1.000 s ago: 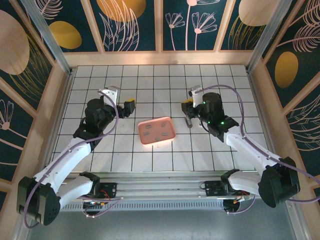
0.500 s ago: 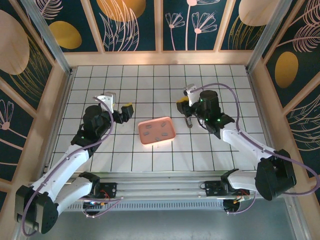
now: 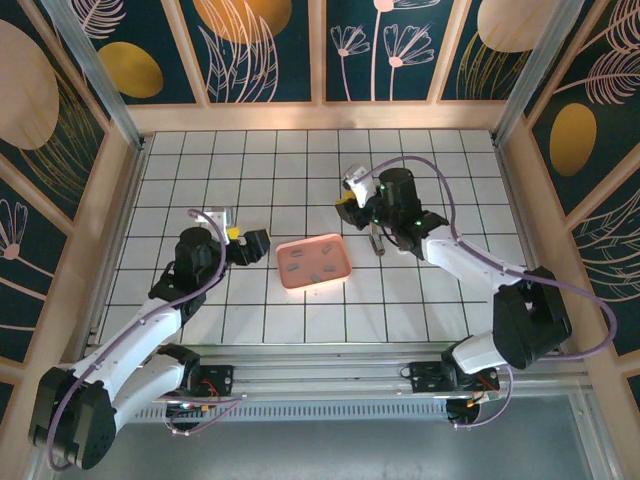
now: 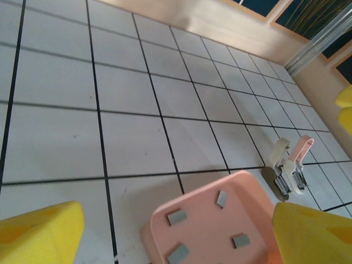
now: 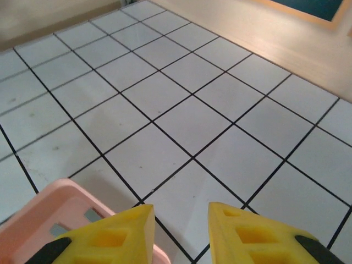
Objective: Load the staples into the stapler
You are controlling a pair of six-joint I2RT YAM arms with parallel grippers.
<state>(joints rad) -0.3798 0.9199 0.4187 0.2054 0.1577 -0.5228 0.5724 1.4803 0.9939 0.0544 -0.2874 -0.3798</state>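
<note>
From above, your left hand sits wide open and empty, left of the pink tray holding the staples. The stapler lies on the surface just right of the tray. Left wrist: same layout. Right wrist: your right hand is slightly parted and empty, near the tray corner.

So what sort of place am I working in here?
Probably a staged robot test booth rather than an office: a white gridded table fenced by painted floral wall panels, with a pink tray holding staples.
</note>
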